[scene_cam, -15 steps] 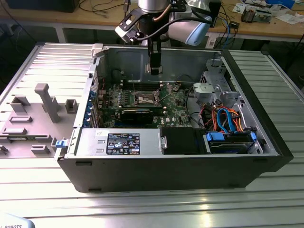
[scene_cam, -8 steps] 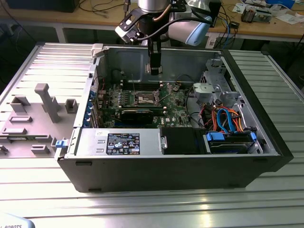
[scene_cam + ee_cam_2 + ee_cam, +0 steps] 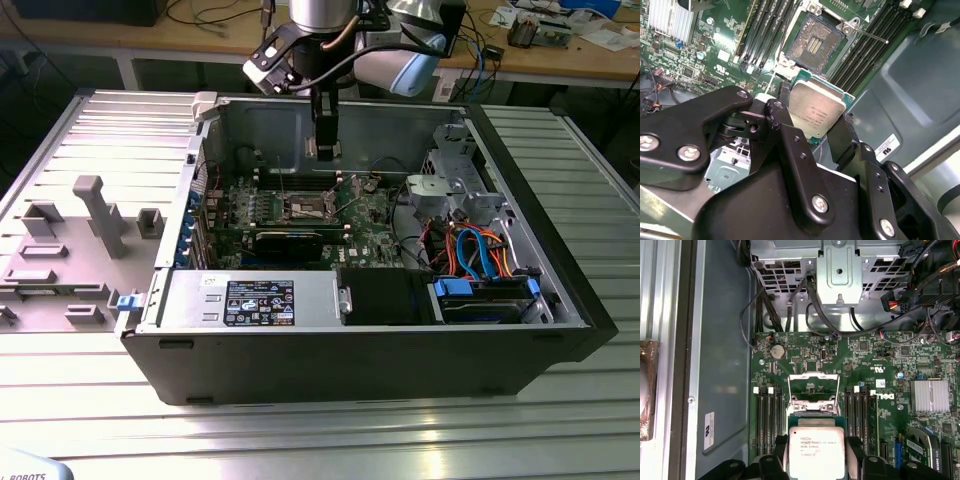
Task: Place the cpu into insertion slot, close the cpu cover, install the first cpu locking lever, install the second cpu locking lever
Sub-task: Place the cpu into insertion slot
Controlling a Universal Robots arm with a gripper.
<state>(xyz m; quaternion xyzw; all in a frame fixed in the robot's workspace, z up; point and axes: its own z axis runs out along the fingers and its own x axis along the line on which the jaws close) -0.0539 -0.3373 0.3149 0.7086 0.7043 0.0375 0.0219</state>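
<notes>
The computer case [image 3: 350,365] lies open on the ribbed metal table [image 3: 330,440]. Its walls fence the motherboard [image 3: 370,240] on every side, so the free room is from above. In the second wrist view the insertion slot [image 3: 815,42] lies uncovered with its dark centre showing. Rows of memory slots [image 3: 867,50] run close along both of its flanks, and a thin wire lever [image 3: 870,34] crosses one corner. In the first wrist view the cpu cover [image 3: 813,376] stands raised at the slot's far edge (green board shows through its window). A metal drive cage [image 3: 840,270] and loose black cables [image 3: 765,305] crowd the board's edge beyond it.

In the exterior view the arm comes straight down into the case near its back wall, with the gripper [image 3: 325,150] pointing down over the board. Its black fingers [image 3: 785,125] are drawn in on two opposite edges of the cpu [image 3: 817,112], pinching it with the silvery top towards both wrist cameras. The chip is held up off the board, just short of the slot and not touching it.
</notes>
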